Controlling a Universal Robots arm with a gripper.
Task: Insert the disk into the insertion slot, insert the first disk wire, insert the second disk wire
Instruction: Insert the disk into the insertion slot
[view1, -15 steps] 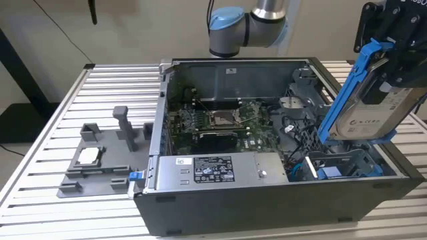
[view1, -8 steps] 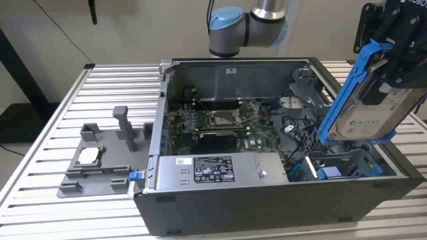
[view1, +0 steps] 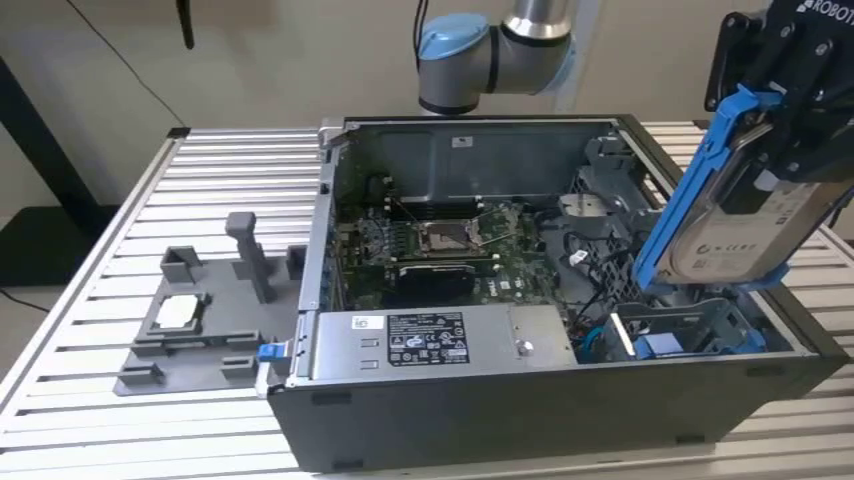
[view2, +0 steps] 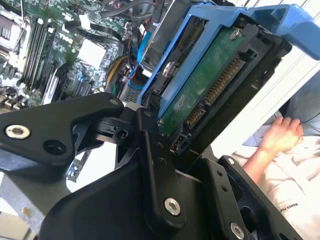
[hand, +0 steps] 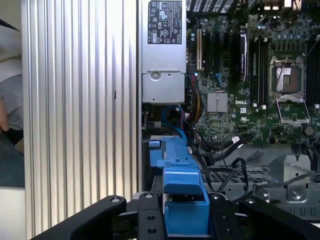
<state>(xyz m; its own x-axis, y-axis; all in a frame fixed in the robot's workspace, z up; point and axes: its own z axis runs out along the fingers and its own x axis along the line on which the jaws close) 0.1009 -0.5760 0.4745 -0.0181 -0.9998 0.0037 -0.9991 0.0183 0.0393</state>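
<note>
Slatted metal table (view1: 220, 185) before a beige wall (view1: 267, 60).

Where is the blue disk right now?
The disk is at the exterior view's right, held tilted in the gripper, hanging just over the insertion slot in a front corner of the open computer case.

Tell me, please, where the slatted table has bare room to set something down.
Bare slats lie on the table behind the grey fixture and before it at the near corner. The case is crowded: board, cables, the disk above the insertion slot.
</note>
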